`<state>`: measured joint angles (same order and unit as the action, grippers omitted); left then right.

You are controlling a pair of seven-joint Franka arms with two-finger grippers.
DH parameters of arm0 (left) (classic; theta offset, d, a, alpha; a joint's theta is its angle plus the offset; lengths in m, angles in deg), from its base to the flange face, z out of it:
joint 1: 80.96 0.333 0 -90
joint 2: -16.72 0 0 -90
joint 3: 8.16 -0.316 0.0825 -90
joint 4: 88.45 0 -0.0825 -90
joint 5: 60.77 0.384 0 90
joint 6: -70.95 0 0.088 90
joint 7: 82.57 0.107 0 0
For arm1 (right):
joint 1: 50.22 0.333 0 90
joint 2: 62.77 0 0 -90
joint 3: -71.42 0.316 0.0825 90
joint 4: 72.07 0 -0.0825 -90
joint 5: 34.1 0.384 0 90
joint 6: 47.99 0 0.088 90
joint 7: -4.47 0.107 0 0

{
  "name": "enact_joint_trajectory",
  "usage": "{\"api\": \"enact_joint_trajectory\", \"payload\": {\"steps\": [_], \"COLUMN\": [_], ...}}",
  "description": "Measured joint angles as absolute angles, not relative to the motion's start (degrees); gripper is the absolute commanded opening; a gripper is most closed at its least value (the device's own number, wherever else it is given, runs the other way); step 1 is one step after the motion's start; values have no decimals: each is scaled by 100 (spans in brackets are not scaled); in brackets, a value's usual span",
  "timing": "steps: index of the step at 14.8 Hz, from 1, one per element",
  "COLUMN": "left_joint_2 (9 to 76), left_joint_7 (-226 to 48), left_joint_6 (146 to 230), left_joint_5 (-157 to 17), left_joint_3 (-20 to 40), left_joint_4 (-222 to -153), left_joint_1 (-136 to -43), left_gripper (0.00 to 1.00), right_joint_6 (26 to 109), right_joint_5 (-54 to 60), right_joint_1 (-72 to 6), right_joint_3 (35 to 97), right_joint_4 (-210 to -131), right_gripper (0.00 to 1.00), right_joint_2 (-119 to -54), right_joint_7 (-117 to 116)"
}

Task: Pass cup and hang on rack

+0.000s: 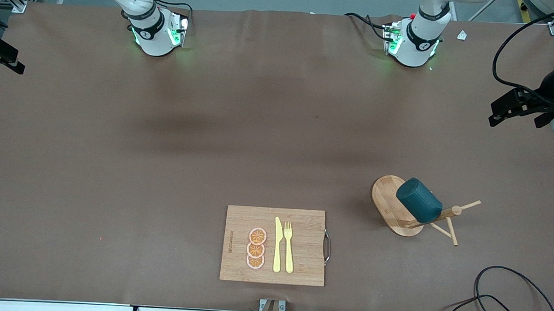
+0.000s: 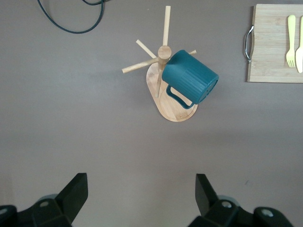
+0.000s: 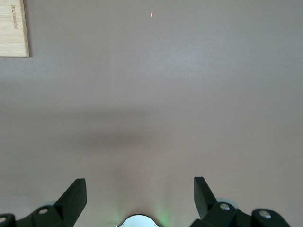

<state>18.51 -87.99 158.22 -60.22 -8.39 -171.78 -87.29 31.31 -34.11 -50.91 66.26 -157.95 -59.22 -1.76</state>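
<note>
The dark teal cup sits with its mouth over a peg of the light wooden rack, tilted, bottom up. The rack stands toward the left arm's end of the table. In the left wrist view the cup and the rack show from high up. My left gripper is open and empty, high over bare table, well apart from the rack. My right gripper is open and empty, high over bare table by its own base. Both grippers show in the front view.
A wooden cutting board lies near the front edge with a yellow knife, a fork and three orange slices. Black cables lie near the front corner at the left arm's end.
</note>
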Motion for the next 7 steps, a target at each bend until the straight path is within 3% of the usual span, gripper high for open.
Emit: {"api": "enact_joint_trajectory", "payload": {"steps": [7], "left_joint_2": [1922], "left_joint_7": [-8746], "left_joint_6": [15863], "left_joint_5": [-6016], "left_joint_3": [-808], "left_joint_4": [-17181], "left_joint_1": [-8712], "left_gripper": [100], "right_joint_6": [3122], "right_joint_5": [-3389], "right_joint_1": [-5091], "right_joint_3": [6615], "right_joint_4": [-15801], "right_gripper": [100], "right_joint_2": [-5922], "right_joint_7": [-173]}}
